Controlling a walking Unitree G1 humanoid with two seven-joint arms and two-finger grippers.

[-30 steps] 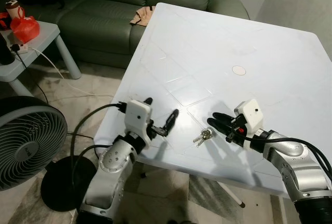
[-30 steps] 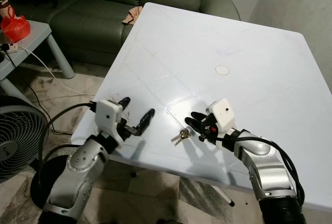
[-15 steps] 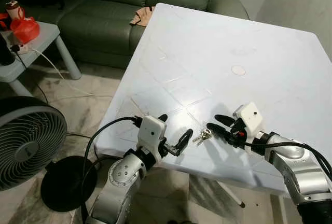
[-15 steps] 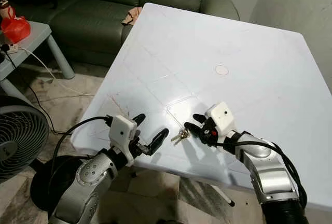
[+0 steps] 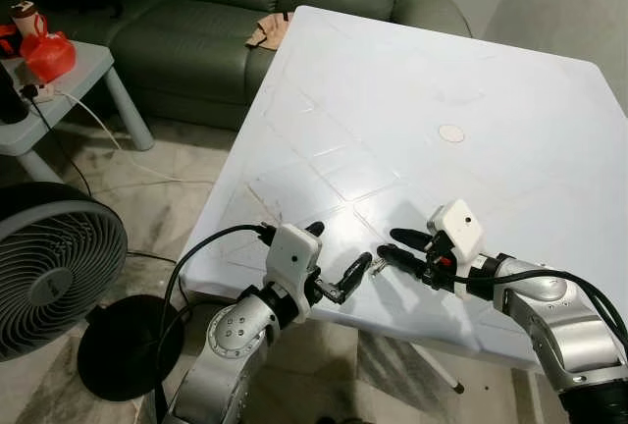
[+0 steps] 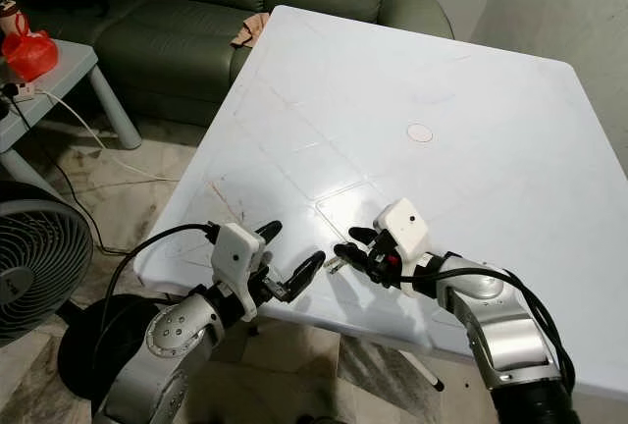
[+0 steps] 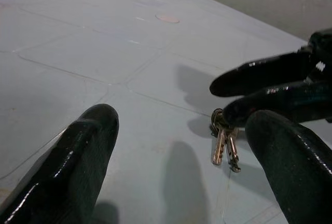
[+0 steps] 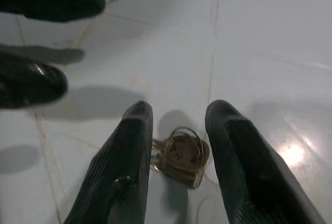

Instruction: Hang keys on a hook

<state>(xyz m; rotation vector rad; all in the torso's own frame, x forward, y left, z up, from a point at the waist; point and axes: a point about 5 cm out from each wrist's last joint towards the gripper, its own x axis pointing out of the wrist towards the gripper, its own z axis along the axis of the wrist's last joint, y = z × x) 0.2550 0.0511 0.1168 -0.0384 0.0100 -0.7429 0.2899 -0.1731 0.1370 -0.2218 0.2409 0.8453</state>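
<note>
A small bunch of brass keys [image 5: 377, 266] lies flat on the white table [image 5: 422, 80], close to its near edge. My right gripper [image 5: 392, 244] reaches in from the right, low over the keys and open. In the right wrist view its two fingers [image 8: 129, 146] straddle the key ring [image 8: 181, 154] without closing on it. My left gripper [image 5: 337, 247] comes in from the left, open and holding nothing, with one fingertip a short way from the keys [image 7: 224, 143]. The two grippers face each other across the keys.
A green sofa [image 5: 206, 22] stands behind the table. On the floor at left are a standing fan [image 5: 49, 267] and a cable. A small grey side table [image 5: 59, 85] carries a red bag [image 5: 47, 54]. A small round mark [image 5: 451, 132] sits mid-table.
My left gripper has swung right along the table's near edge towards the keys. My right gripper has slid left until its fingers straddle them. The keys have not moved.
</note>
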